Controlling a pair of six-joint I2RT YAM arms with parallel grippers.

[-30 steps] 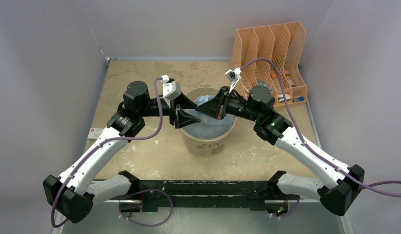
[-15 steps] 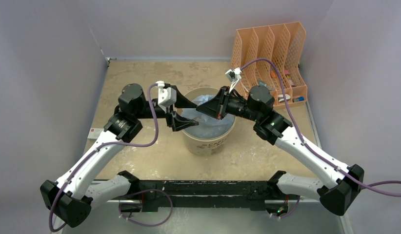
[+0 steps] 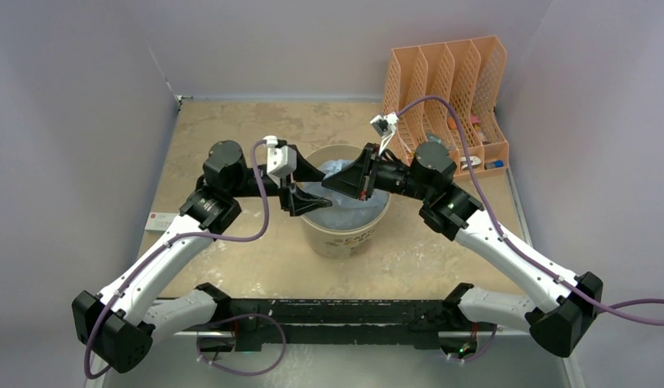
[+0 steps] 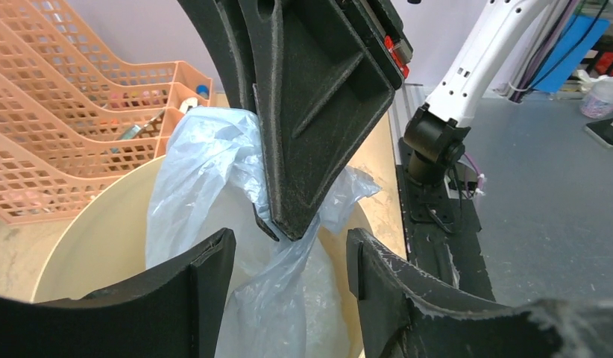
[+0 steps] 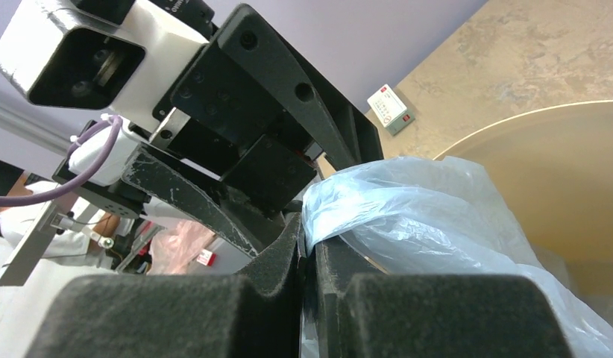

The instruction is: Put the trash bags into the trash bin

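The cream trash bin [image 3: 345,236] stands mid-table, its inside also showing in the left wrist view [image 4: 102,239] and its rim in the right wrist view [image 5: 557,119]. The pale-blue trash bag [image 3: 345,212] lies mostly inside the bin; part of it rises above the rim [image 4: 206,171] [image 5: 423,209]. My right gripper [image 3: 329,183] is shut on a fold of the bag over the bin, its fingertips [image 4: 296,216] pinching the plastic. My left gripper [image 3: 311,187] hovers open at the bin's left rim, its jaws on either side of the bag without gripping it.
An orange mesh file organizer [image 3: 446,89] holding small items stands at the back right, close behind the right arm. A small white box [image 3: 156,221] lies at the table's left edge. Walls close in the left, back and right sides.
My left gripper pulled back a little to the left, then came back toward the bin's rim. The right gripper holds the bag in nearly the same place.
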